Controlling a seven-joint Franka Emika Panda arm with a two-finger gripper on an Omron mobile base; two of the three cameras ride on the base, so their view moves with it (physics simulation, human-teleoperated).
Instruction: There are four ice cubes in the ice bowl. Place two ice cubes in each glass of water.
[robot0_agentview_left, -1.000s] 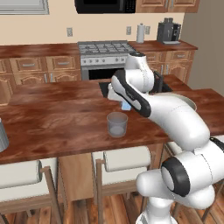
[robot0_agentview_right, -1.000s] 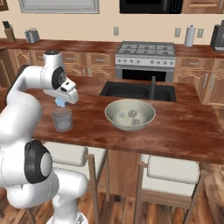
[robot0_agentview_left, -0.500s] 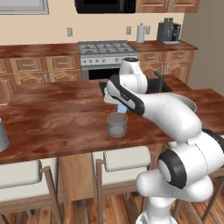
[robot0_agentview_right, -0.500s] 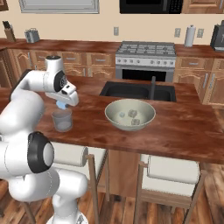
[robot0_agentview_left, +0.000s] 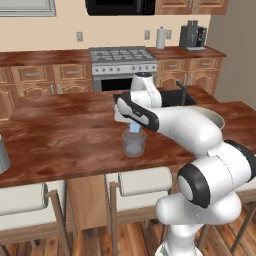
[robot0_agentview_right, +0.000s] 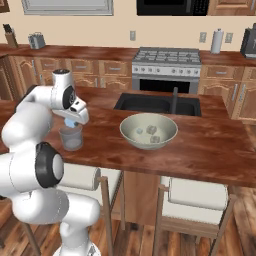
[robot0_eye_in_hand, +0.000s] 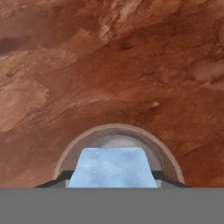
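A pale blue ice cube (robot0_eye_in_hand: 113, 167) is pinched between the gripper's (robot0_agentview_left: 134, 129) two dark fingertips (robot0_eye_in_hand: 65, 176), directly above the rim of the short clear glass (robot0_agentview_left: 134, 142). In the hand view, the cube covers most of the glass's round opening (robot0_eye_in_hand: 118, 131), with red-brown wood grain all around it. The glass stands near the front edge of a long wooden island counter (robot0_agentview_left: 65, 140), with open countertop to its left.

In the right base view, the ice bowl (robot0_agentview_right: 148, 131) sits well apart from the glass (robot0_agentview_right: 71, 137), further along the counter and in front of a dark sink (robot0_agentview_right: 157, 104). Three ice cubes (robot0_agentview_right: 150, 133) lie inside it. The arm hides most of the bowl in the left base view.

That left view shows part of the taller ribbed grey tumbler (robot0_agentview_left: 3, 155) at the far left edge of the counter, well apart from the short glass. Cushioned stools (robot0_agentview_left: 137, 181) are tucked under the front of the counter. Behind the island are a stove (robot0_agentview_left: 122, 54), wooden cabinets (robot0_agentview_left: 35, 75) and a coffee machine (robot0_agentview_left: 192, 36).
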